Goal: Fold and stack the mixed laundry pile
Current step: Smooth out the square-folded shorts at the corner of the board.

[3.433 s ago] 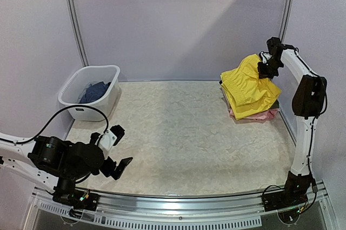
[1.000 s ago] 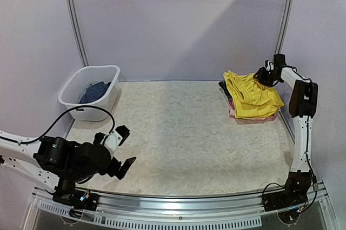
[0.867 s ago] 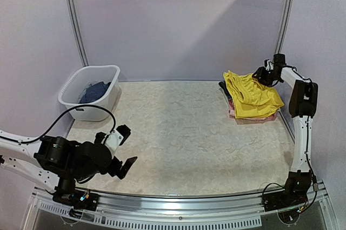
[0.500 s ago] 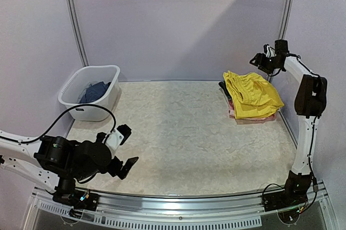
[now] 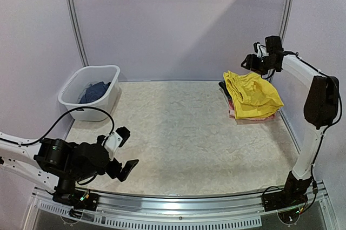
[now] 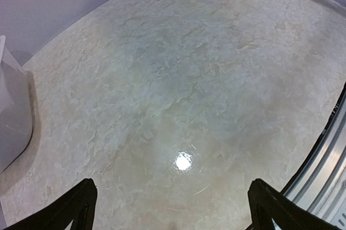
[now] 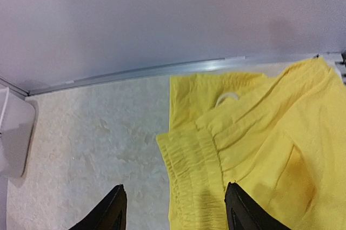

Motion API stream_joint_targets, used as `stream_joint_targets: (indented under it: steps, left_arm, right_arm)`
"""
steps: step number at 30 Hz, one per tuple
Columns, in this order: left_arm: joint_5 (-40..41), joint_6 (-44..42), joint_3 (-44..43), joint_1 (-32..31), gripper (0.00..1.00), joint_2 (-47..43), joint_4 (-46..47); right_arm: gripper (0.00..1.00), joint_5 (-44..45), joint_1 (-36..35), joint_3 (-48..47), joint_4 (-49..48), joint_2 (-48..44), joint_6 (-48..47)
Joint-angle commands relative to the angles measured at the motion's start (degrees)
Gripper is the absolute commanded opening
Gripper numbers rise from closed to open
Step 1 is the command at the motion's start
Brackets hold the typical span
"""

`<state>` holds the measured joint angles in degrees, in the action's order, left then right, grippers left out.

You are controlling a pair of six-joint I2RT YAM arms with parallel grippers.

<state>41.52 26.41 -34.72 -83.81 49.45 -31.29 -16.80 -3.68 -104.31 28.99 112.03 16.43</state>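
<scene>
Your left gripper (image 5: 125, 150) and right gripper (image 5: 248, 62): both released. White slotted plastic basket (image 5: 86, 112) at 10 o'clock, bright yellow drawstring shorts (image 5: 251, 92) at 2.

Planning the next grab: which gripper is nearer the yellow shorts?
Right. The right gripper hangs just above the far edge of the yellow shorts, apart from them; the left gripper is across the table, near its front-left corner.

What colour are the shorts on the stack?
The shorts are bright yellow, clearest in the right wrist view.
</scene>
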Motion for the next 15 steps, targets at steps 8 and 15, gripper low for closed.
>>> stream_joint_targets:
  steps: [8,15]
  left_arm:
    - [-1.3,0.6,1.3,0.7,1.0,-0.1,1.8]
    - [-1.0,2.0,2.1,0.8,1.0,-0.5,1.2]
  right_arm:
    - [0.56,16.1,-10.8,4.6,0.2,0.6,-3.0]
    - [0.44,23.0,-12.1,-4.5,3.8,8.9,-3.0]
